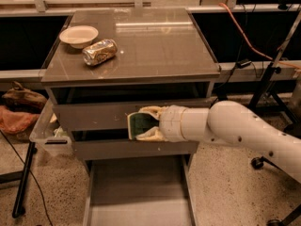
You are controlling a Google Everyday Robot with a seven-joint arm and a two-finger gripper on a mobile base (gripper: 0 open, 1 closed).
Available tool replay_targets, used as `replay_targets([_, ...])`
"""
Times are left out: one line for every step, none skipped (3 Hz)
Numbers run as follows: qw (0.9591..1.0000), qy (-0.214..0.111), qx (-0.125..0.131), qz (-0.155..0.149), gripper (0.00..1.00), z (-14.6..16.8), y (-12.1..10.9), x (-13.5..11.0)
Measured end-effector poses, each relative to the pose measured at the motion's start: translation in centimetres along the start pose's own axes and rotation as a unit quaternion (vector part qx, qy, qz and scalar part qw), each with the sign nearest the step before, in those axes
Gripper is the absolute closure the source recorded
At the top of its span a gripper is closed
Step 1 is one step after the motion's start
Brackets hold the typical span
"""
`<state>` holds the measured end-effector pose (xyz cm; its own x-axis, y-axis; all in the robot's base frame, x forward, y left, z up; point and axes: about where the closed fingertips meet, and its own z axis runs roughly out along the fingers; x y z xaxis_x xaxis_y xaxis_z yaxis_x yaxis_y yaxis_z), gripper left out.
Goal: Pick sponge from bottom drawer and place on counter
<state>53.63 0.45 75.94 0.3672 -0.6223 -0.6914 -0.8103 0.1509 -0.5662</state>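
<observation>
the gripper (pixel 141 123) is clamping the sponge (pixel 138 126) between its fingers (pixel 150 110), holding it in front of the upper drawers (pixel 94 117), above the open bottom drawer (pixel 138 197). it is hanging below the counter (pixel 160 46), so a lift appears needed, steering away from the can (pixel 99 52) and bowl (pixel 78 35).

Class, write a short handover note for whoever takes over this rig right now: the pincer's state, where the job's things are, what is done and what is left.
The pincer is shut on the small dark green and yellow sponge, in the air before the upper drawer fronts and below counter level.
The wide grey bottom drawer is pulled open beneath it.
The glossy grey-brown counter carries a white bowl and a crushed golden can.
Done: sponge out of the drawer, in the grasp.
Left: raise it over the counter, set it down, release.
</observation>
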Motion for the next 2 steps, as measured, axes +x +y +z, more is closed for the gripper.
replay_targets([0.9981,0.004,0.01,-0.061,1.0,-1.9,-4.2,-5.3])
replay_targets([0.997,0.005,0.015,-0.076,1.0,-2.5,-5.3,-6.8])
